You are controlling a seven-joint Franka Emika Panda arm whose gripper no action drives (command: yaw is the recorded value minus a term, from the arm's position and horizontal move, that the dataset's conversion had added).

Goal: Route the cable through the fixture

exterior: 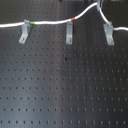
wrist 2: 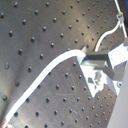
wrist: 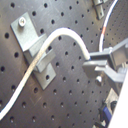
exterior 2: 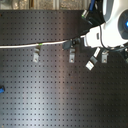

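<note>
The claw (wrist: pixel 92 64) pinches the white cable (wrist: pixel 47 47) between nearly closed fingers, just beyond a grey clip (wrist: pixel 35 50) through which the cord already runs. In the first exterior view the cable (exterior: pixel 50 22) crosses three clips; the last (exterior: pixel 108 34) looks the least settled, so routing appears mostly done. The black perforated surface (exterior: pixel 60 90) fills the frames; little of the room is visible.
</note>
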